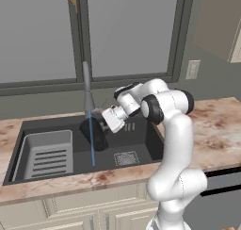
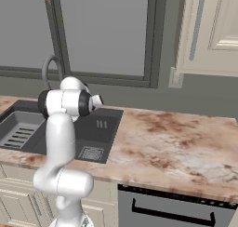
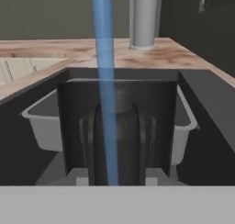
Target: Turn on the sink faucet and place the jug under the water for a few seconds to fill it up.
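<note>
The gripper (image 1: 100, 128) held the jug (image 1: 95, 135) out over the sink (image 1: 141, 142), its two fingers (image 3: 88, 149) pressed against the ribbed black sides, so it was closed on the jug and no wider. The water (image 1: 91, 139) was running: a thin blue stream fell from the sink faucet (image 1: 87, 90) at about 12 o'clock of the jug and passed just in front of it in the hand view. The stream was not entering the jug's mouth. To do this step well, the jug probably needed to be kept upright and still, its opening centred beneath the stream, the grip firm as weight came on; a small sideways correction might have been wanted, made slowly to avoid spilling

The dark basin had a square drain grate (image 1: 125, 158) at 4 o'clock of the jug and a lighter grey slotted rack (image 1: 47, 156) at 8 o'clock. A mottled stone counter (image 2: 186, 147) surrounded it, with a window (image 2: 102, 30) behind, pale cabinets (image 2: 211, 26) to the upper right and a wall outlet (image 1: 192, 69)
</note>
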Robot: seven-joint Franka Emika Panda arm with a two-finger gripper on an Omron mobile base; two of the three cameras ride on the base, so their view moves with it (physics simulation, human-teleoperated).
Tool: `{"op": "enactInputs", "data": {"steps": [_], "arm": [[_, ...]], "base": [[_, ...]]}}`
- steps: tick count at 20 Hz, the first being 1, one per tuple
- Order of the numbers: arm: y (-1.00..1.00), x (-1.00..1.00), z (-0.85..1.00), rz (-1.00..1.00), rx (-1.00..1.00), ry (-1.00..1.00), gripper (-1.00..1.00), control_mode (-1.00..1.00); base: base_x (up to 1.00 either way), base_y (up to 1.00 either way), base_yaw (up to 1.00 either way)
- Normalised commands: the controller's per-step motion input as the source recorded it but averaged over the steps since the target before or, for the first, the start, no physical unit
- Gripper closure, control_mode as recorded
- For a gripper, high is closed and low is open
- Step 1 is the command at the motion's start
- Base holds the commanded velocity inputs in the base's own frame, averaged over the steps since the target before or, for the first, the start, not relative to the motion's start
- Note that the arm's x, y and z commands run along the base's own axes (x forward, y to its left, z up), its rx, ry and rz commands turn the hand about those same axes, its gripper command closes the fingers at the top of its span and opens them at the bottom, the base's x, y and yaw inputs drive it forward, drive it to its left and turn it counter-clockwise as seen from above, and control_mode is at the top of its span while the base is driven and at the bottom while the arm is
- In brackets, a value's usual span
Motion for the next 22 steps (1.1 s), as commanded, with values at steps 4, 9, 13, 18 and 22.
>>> {"op": "enactInputs", "data": {"steps": [4,9,13,18,22], "arm": [[0.21,0.1,-0.03,0.06,0.0,-0.16,1.0,-1.0],[0.03,0.16,-0.04,0.07,0.0,-0.21,1.0,-1.0],[0.0,0.11,-0.12,0.08,0.0,-0.21,1.0,-1.0],[0.0,0.14,-0.18,0.09,0.0,-0.12,1.0,-1.0],[0.0,0.22,-0.02,0.05,0.06,0.01,1.0,-1.0]], "base": [[0.0,0.0,0.0],[0.0,0.0,0.0],[0.0,0.0,0.0],[0.0,0.0,0.0],[0.0,0.0,0.0]]}}
